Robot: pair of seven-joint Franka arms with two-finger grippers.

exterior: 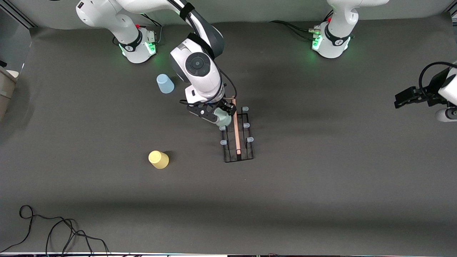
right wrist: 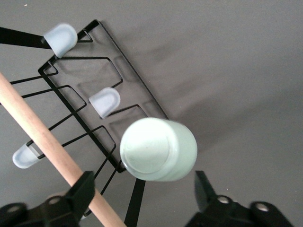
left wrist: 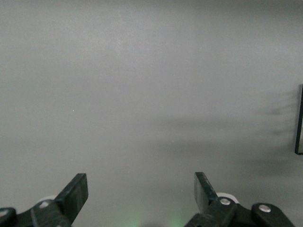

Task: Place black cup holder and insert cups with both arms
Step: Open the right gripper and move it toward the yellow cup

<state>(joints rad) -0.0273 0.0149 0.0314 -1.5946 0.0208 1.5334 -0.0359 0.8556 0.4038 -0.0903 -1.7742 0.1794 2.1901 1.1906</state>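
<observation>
Your black wire cup holder (exterior: pixel 238 142) with its wooden rod handle sat mid-table. A pale green plastic cup (right wrist: pixel 158 149) rested upside down on one peg, the right gripper (right wrist: pixel 142 189) spread wide around it. Two cups remained: pale blue (exterior: pixel 165 83) at ten o'clock, yellow (exterior: pixel 158 159) at eight. The left gripper (left wrist: pixel 141 191) moved, wide open, empty, over the table's edge at two o'clock, bare table all around.

Dark grey table (exterior: pixel 321 200), loose black cable (exterior: pixel 60 232)
</observation>
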